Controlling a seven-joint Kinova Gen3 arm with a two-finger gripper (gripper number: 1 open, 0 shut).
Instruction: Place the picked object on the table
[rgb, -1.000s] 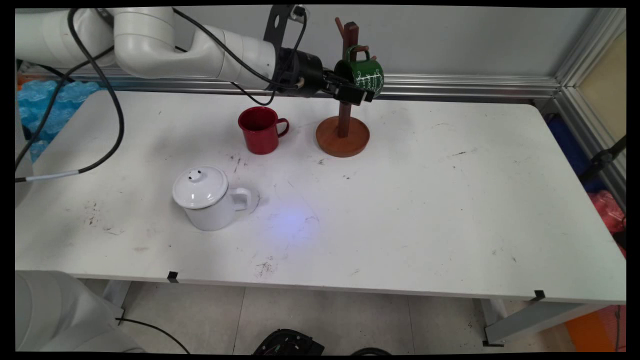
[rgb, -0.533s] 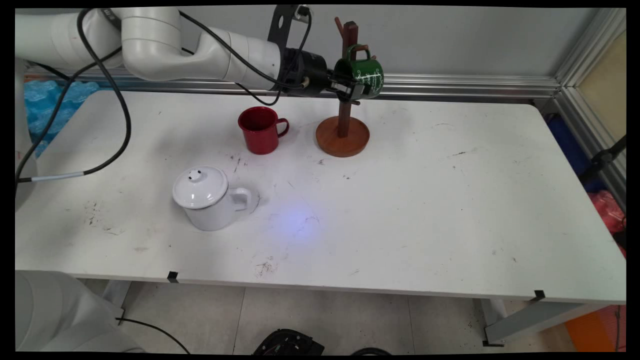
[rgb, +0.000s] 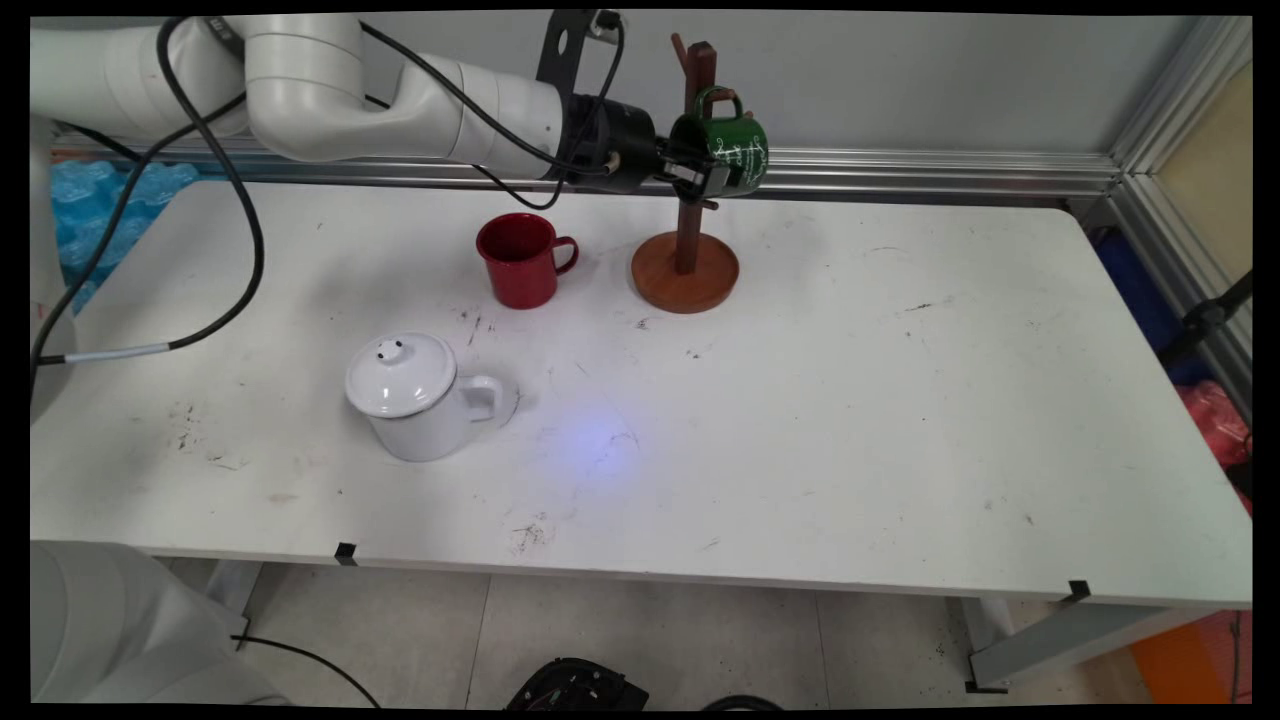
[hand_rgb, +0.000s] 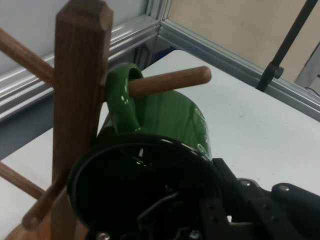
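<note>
A green mug (rgb: 735, 150) hangs by its handle on a peg of the wooden mug tree (rgb: 688, 268) at the back of the table. My gripper (rgb: 703, 176) reaches in from the left and is shut on the mug's rim. In the hand view the green mug (hand_rgb: 172, 117) has its handle looped over a wooden peg (hand_rgb: 170, 81). One finger sits inside the mug's dark mouth and the other outside its wall, with the gripper (hand_rgb: 200, 197) low in the picture. The mug tree's post (hand_rgb: 75, 100) stands just left of the mug.
A red mug (rgb: 520, 260) stands left of the tree's round base. A white lidded pot (rgb: 415, 395) with a handle sits nearer the front left. Black cables hang from the arm over the table's left side. A metal rail runs along the back wall.
The gripper has moved a little sideways and closed in on the green mug's rim. Since half a second ago it has hardly moved. The mug stays on its peg.
</note>
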